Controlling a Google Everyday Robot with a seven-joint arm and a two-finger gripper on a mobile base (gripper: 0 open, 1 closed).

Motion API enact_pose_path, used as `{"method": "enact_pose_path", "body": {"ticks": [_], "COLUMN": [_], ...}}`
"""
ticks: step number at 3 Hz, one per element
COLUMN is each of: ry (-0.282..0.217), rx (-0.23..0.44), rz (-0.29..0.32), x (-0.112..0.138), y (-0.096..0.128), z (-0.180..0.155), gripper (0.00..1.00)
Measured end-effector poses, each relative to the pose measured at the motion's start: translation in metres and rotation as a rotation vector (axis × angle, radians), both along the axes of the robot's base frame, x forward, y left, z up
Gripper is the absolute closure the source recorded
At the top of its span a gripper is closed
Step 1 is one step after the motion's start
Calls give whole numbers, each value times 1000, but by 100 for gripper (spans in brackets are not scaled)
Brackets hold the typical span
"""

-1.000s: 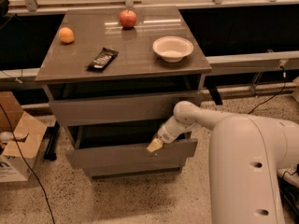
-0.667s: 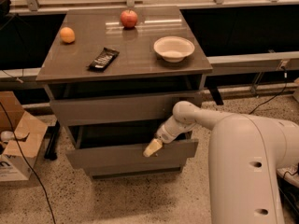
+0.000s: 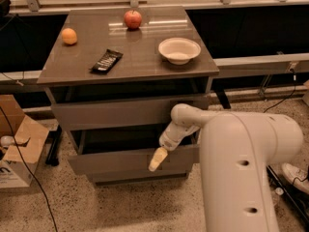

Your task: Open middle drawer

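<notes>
The middle drawer (image 3: pixel 106 161) is the grey-brown cabinet's second one. It stands pulled out a little, and its dark inside (image 3: pixel 120 138) shows above its flat front. My gripper (image 3: pixel 157 159) hangs at the end of the white arm (image 3: pixel 186 122). It points down over the right part of the drawer's front, below its top edge. I cannot tell whether it touches the front. The top drawer (image 3: pixel 113 113) sits above and is out less than the middle one. The lowest drawer (image 3: pixel 135 178) shows as a thin strip below.
On the cabinet top (image 3: pixel 145 62) lie an orange (image 3: pixel 69 36), an apple (image 3: pixel 133 19), a dark snack bar (image 3: pixel 106 61) and a white bowl (image 3: pixel 179 50). A cardboard box (image 3: pixel 17 149) and cables lie on the floor at the left. My white body (image 3: pixel 246 173) fills the lower right.
My gripper has moved down and to the left, from the drawer's top edge to lower over its front. The drawer stands about as far out as before.
</notes>
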State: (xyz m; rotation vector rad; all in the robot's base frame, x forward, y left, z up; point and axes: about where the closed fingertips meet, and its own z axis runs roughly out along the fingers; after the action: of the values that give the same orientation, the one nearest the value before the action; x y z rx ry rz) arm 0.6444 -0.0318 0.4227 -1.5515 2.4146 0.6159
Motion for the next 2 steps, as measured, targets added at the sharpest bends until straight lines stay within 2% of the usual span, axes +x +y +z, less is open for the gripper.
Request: {"method": "enact_pose_path", "body": {"ticks": [1, 2], "ry": [121, 122], "rx": [-138, -138], "rz": [115, 115], "x": [-36, -36], "y": [-3, -3], "z": [-17, -12], "gripper": [17, 41]}}
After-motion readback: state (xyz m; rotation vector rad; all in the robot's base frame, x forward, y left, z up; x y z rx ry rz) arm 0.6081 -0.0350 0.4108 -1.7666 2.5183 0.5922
